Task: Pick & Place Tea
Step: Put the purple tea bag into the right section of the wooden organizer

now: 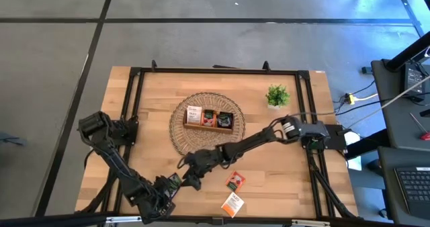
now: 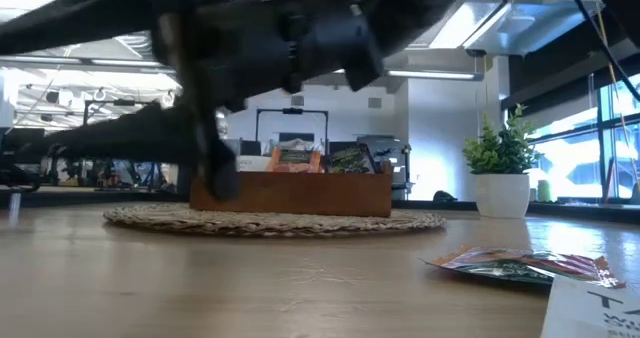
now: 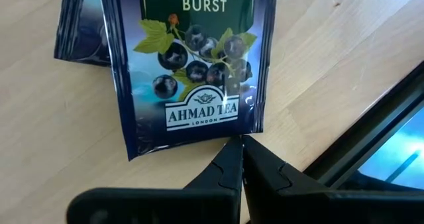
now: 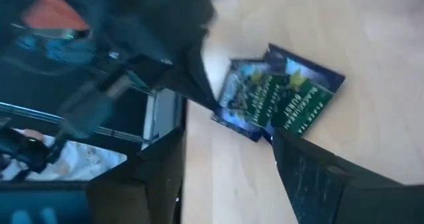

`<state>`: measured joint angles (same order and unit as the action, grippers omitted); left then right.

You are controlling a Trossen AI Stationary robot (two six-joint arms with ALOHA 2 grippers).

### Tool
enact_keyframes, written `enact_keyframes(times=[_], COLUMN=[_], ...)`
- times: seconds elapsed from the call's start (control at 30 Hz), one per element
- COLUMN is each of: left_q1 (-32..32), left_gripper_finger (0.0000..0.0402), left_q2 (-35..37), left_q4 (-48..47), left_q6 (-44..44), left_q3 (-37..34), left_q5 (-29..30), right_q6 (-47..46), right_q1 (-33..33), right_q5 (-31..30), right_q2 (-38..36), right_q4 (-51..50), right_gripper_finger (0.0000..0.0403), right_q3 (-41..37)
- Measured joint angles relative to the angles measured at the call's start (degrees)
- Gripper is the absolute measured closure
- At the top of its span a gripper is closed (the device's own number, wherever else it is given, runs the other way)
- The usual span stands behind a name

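Right claw (image 1: pixel 185 165) hangs low over the counter (image 1: pixel 282 160) at about seven o'clock from the woven mat (image 1: pixel 176 129), its fingers spread wide with nothing between them. Through its own wrist view, the two dark blackcurrant sachets (image 4: pixel 281 91) lie overlapping on the wood just ahead of those parted fingers (image 4: pixel 311 177), not yet touched. Left claw (image 3: pixel 240 159) sits at the counter's near edge, toward six o'clock, clenched tight on nothing, its tips right at the lower border of the top sachet (image 3: pixel 192 65).

Elsewhere, the wooden tray (image 1: pixel 209 119) stands on the mat with several sachets upright in it, the potted plant (image 1: pixel 277 95) is at two o'clock from it, and two orange sachets (image 1: pixel 233 192) lie loose toward five o'clock.

My worry is the overlap. Both dark packets are flat against the wood, so I'd guess the fingers could skid over the foil, or nip two at once, or shove the pair along instead of lifting. The two arms are also crowded into one corner; a descent that drifts could knock the left claw, which is nearly touching the same packet.

From above, the dark sachets are almost lost under the arms, so exactly how far the right claw stands off them is hard to judge. The level view is mostly blocked by blurred arm, and whether a third packet lies beneath the pair I cannot tell.
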<state>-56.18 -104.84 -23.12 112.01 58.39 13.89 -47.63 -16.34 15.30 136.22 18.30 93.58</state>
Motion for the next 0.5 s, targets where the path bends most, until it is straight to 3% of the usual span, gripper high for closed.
enact_keyframes(times=[0.27, 0.5], left_q1=[0.0, 0.0], left_gripper_finger=[0.0400, 0.0400], left_q2=[0.0, 0.0], left_q4=[-0.3, -0.4], left_q6=[-0.7, -0.8], left_q3=[0.0, 0.0], left_q5=[0.1, 0.0], right_q6=[-0.3, 0.1], right_q1=[-0.5, -0.8], right_q5=[3.3, 1.6], right_q2=[7.4, 10.4], right_q4=[-4.6, -10.2], right_gripper_finger=[0.0193, 0.0205], right_q3=[10.6, 16.2])
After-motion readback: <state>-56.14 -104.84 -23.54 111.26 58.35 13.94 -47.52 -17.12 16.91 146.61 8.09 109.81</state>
